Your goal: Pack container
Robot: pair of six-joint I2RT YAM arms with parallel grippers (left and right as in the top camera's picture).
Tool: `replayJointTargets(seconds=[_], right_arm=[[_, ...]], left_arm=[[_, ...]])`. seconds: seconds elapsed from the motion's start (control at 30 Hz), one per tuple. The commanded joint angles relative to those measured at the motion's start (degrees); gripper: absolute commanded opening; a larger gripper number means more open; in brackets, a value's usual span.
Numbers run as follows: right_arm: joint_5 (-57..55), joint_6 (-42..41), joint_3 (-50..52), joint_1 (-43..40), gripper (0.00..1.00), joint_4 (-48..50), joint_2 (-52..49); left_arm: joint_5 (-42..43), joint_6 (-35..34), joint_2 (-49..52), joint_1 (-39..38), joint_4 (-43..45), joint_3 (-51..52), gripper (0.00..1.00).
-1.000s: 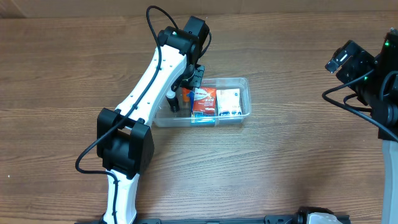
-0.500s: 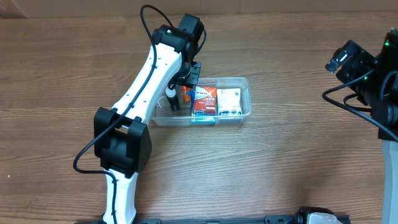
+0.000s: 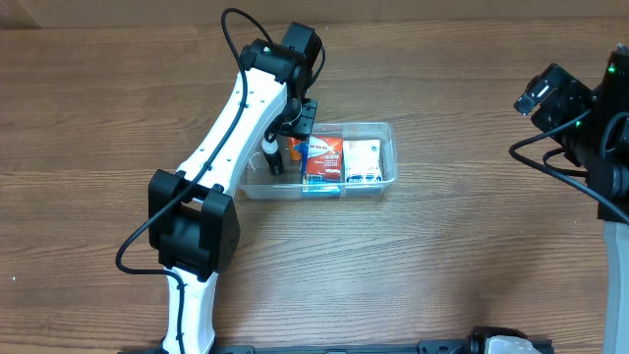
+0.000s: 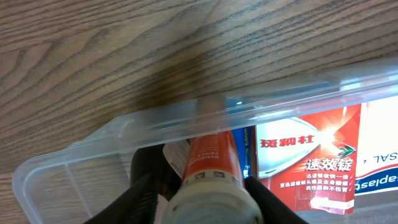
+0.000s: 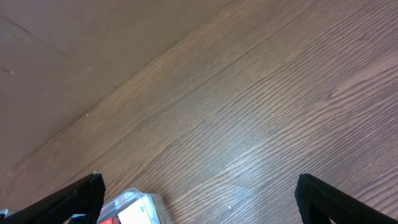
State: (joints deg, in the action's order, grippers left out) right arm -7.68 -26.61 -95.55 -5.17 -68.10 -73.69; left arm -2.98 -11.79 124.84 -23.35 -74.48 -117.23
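So the container (image 3: 390, 147) is a clear plastic tub, shallow, with rounded corners and a lipped rim. It sits on the brown wood-grain table (image 3: 442, 246) a bit toward 12 o'clock from the middle of the overhead view. Inside, a glossy red-and-white box (image 3: 322, 159) lies flat in the middle. From the left wrist view you can read big white characters "速效锭" on the red part, with smaller Chinese lines under that. There's also some blue lettering at the edge, but it's cut off and I can't make it out. At the tub's 3 o'clock end is a white box (image 3: 361, 160) with blue print too small to read. At the 9 o'clock end are an orange tube (image 4: 208, 155) with a pale round cap and a dark little bottle (image 3: 272, 159) with a white top. The left gripper (image 3: 298, 120) hangs over that end, its black fingers (image 4: 144, 186) on either side of the tube's cap, opening to let it go. The right gripper (image 3: 550, 98) is way off at 3 o'clock, well apart from the tub, fingers spread wide over bare wood.
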Motion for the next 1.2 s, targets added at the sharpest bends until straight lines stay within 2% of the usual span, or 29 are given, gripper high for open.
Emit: replayJointTargets(seconds=[0.0, 0.27, 0.53, 0.73, 0.77, 0.9, 1.07, 1.17], right_arm=[[0.3, 0.0, -0.3, -0.2, 1.0, 0.4, 0.0], [0.3, 0.0, -0.3, -0.2, 1.0, 0.5, 0.0], [0.3, 0.0, -0.3, -0.2, 1.0, 0.4, 0.0], [0.3, 0.0, -0.3, -0.2, 1.0, 0.4, 0.0], [0.3, 0.0, -0.3, -0.2, 1.0, 0.4, 0.0], [0.3, 0.0, -0.3, -0.2, 1.0, 0.4, 0.0], [0.3, 0.0, -0.3, -0.2, 1.0, 0.4, 0.0], [0.3, 0.0, -0.3, -0.2, 1.0, 0.4, 0.0]], left_arm=[[0.0, 1.3, 0.5, 0.2, 0.2, 0.3, 0.48], [0.0, 1.6, 0.5, 0.1, -2.4, -3.8, 0.44], [-0.2, 2.2, 0.5, 0.1, -10.4, -16.3, 0.47], [-3.1, -0.2, 0.4, 1.0, -21.2, -27.4, 0.41], [-3.6, -0.8, 0.1, 1.8, -22.3, -29.3, 0.39], [-1.7, -3.6, -5.5, 6.1, -22.3, -29.6, 0.41], [-0.1, -3.7, -14.2, 13.6, -22.3, -29.5, 0.45], [-2.2, -3.7, -20.5, 19.5, -22.3, -29.5, 0.54]])
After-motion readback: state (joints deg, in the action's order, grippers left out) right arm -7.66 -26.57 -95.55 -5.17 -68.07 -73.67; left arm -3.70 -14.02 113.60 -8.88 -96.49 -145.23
